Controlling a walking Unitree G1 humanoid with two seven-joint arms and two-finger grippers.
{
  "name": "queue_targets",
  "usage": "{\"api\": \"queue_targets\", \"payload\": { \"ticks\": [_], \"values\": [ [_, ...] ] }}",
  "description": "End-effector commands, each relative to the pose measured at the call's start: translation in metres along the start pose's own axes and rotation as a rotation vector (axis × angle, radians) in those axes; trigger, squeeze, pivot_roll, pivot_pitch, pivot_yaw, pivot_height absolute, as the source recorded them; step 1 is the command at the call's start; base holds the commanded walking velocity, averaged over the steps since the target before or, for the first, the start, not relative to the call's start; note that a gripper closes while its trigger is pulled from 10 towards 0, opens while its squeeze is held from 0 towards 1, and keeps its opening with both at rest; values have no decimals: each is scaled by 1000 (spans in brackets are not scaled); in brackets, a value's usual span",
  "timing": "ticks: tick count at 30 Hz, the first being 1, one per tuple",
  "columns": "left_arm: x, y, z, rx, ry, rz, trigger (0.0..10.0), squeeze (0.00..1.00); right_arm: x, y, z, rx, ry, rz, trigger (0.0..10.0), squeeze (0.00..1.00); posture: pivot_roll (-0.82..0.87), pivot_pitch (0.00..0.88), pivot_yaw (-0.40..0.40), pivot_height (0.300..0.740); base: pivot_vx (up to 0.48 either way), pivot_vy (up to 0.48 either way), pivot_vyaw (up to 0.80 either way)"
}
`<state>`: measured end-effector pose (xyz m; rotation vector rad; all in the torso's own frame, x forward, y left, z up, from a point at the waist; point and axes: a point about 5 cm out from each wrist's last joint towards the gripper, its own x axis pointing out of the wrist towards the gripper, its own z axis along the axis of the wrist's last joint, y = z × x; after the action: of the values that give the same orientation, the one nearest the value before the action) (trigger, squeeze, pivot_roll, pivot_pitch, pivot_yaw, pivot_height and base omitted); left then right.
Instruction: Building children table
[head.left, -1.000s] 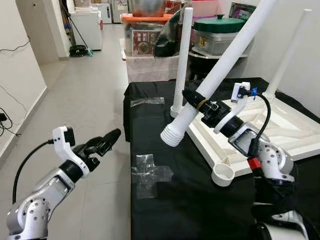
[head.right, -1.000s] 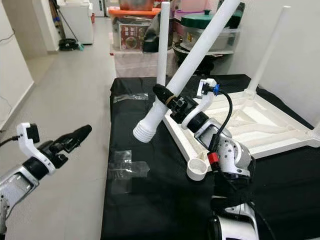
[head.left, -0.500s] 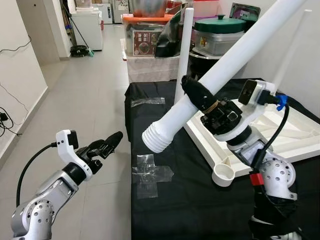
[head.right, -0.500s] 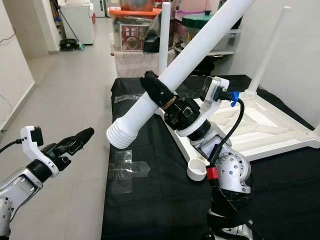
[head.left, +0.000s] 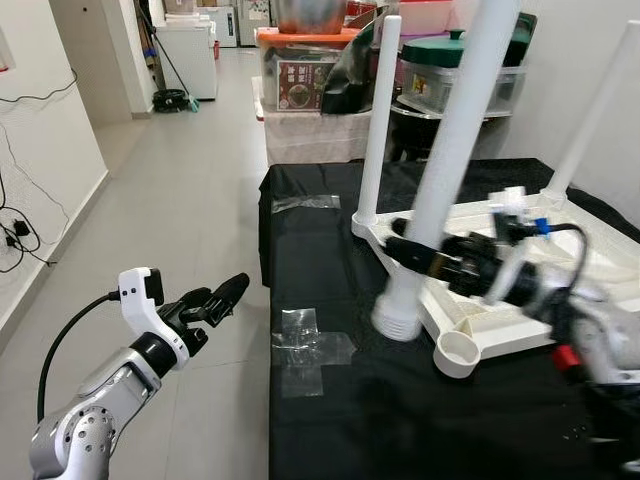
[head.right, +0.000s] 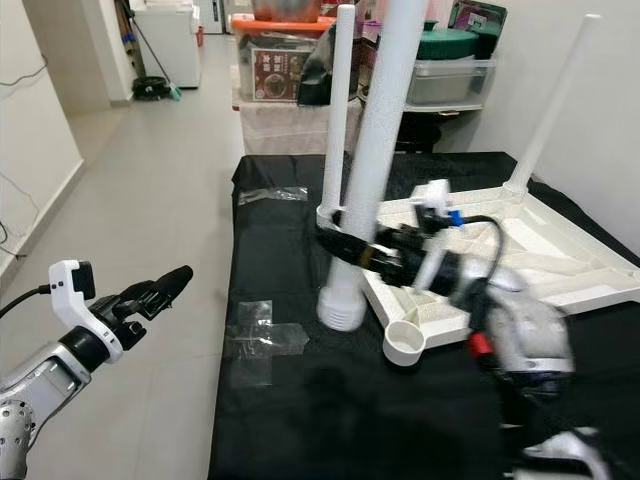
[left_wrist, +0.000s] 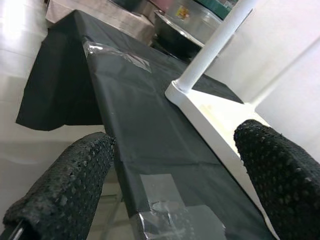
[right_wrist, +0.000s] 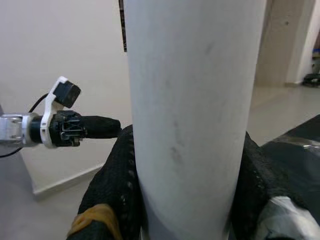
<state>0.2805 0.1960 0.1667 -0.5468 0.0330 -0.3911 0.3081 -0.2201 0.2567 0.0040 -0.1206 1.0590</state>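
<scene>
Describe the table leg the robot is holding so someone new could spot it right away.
On the black-covered table, an upturned white tabletop has thin legs already standing in its corners. The held leg is the thick one gripped by the right gripper, its ribbed end just beside the empty corner socket.

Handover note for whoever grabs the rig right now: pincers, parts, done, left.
Right pincer: shut on the loose white leg, held nearly upright, threaded end down at the black cloth, just beside the empty corner socket.
Left pincer: open, holding nothing, out over the floor left of the work surface.
Tabletop: lying upside down on the cloth. Two legs stand in it: far-left corner leg and far-right leg.
Done: those two legs seated, as far as can be seen.
Left: move the held leg over the empty socket and seat it; the fourth corner is out of frame, so check it.
</scene>
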Motion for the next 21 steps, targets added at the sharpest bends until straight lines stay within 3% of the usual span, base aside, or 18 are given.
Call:
{"api": "queue_targets", "payload": {
  "ticks": [1, 8, 11, 17, 21],
  "values": [
    [-1, 2, -5, -4, 7, 21, 10000, 0, -1, 2, -4, -16, 8, 15, 0, 0, 56, 0, -34, 740, 0, 0, 0],
    [-1, 2, -5, -5, 6, 20, 10000, 0, -5, 4, -20, -25, 45, 27, 0, 0, 64, 0, -27, 740, 0, 0, 0],
    [-1, 6, -1, 1, -7, 46, 10000, 0, -4, 5, -37, -73, 85, -19, 0, 0, 66, 0, -27, 740, 0, 0, 0],
    [-1, 7, 0, 0, -11, 56, 10000, 0, -3, 4, -42, -96, 103, -44, 0, 0, 66, 0, -27, 740, 0, 0, 0],
    [-4, 10, 0, -2, -19, 73, 10000, 0, -10, -1, -53, -122, 78, -179, 0, 0, 67, 0, -26, 740, 0, 0, 0]
  ]
}}
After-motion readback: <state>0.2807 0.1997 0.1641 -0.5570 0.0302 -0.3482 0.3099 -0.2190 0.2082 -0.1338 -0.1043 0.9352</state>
